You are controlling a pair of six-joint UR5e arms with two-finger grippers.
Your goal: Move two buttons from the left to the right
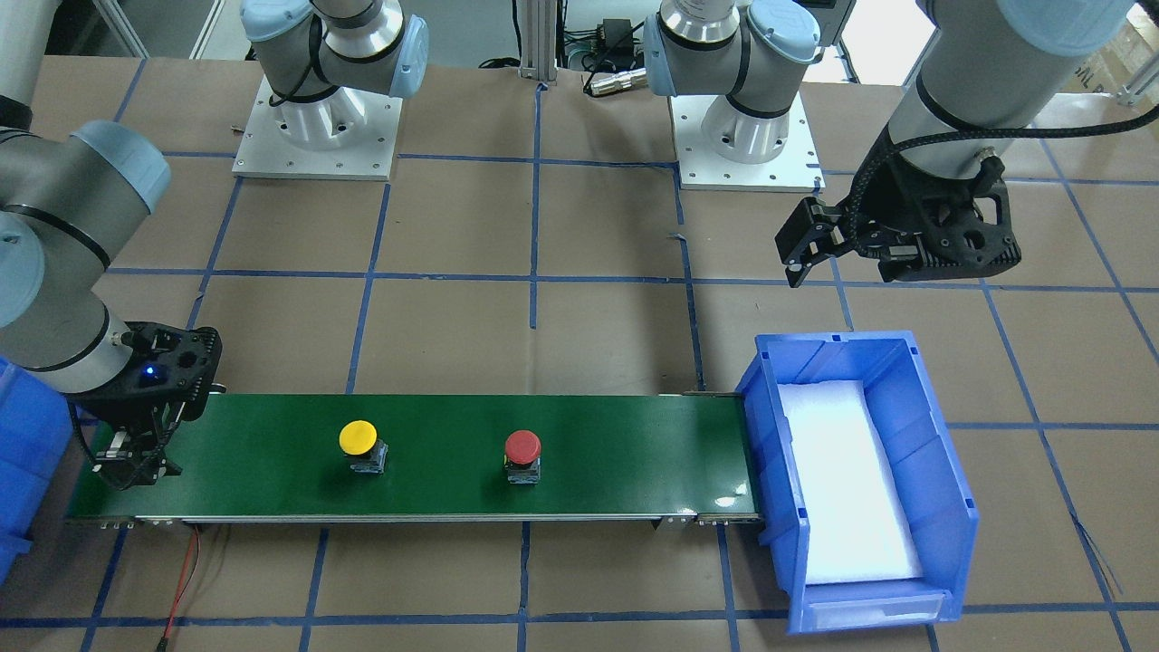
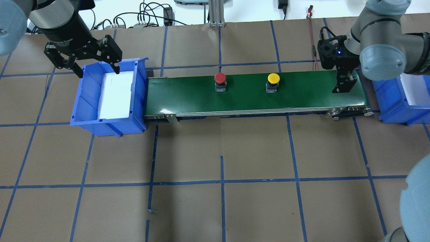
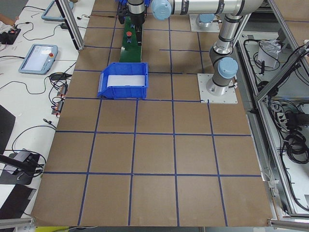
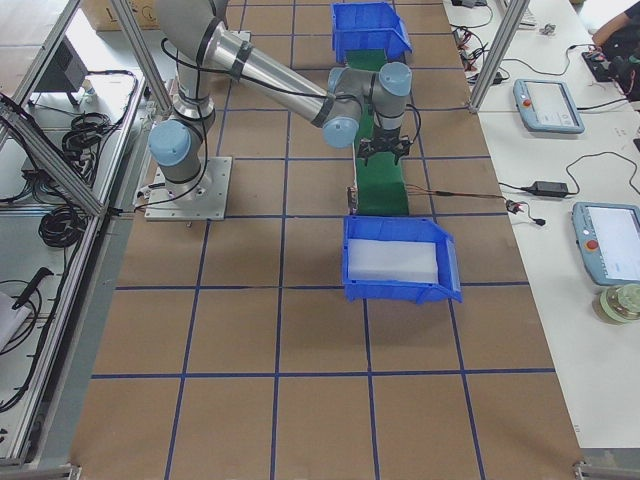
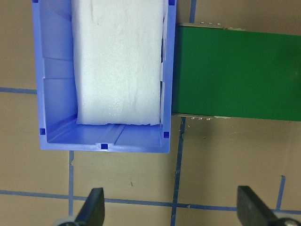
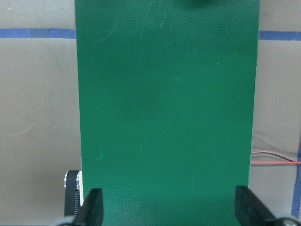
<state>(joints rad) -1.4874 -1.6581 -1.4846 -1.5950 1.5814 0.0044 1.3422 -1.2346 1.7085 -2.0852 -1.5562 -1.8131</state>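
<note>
The red button (image 2: 220, 78) and the yellow button (image 2: 273, 78) stand upright on the green conveyor belt (image 2: 252, 97), the red one nearer the left bin. They also show in the front view, yellow (image 1: 358, 437) and red (image 1: 522, 445). My left gripper (image 2: 99, 72) is open and empty, raised over the far rim of the left blue bin (image 2: 139, 97). My right gripper (image 2: 342, 89) is open and empty, just above the belt's right end, well to the right of the yellow button. Neither wrist view shows a button.
The left blue bin holds white foam (image 5: 120, 61). A second blue bin (image 2: 389, 101) stands past the belt's right end, under my right arm. Brown paper with blue tape lines (image 2: 221, 181) covers the table. A red wire (image 6: 275, 161) lies beside the belt.
</note>
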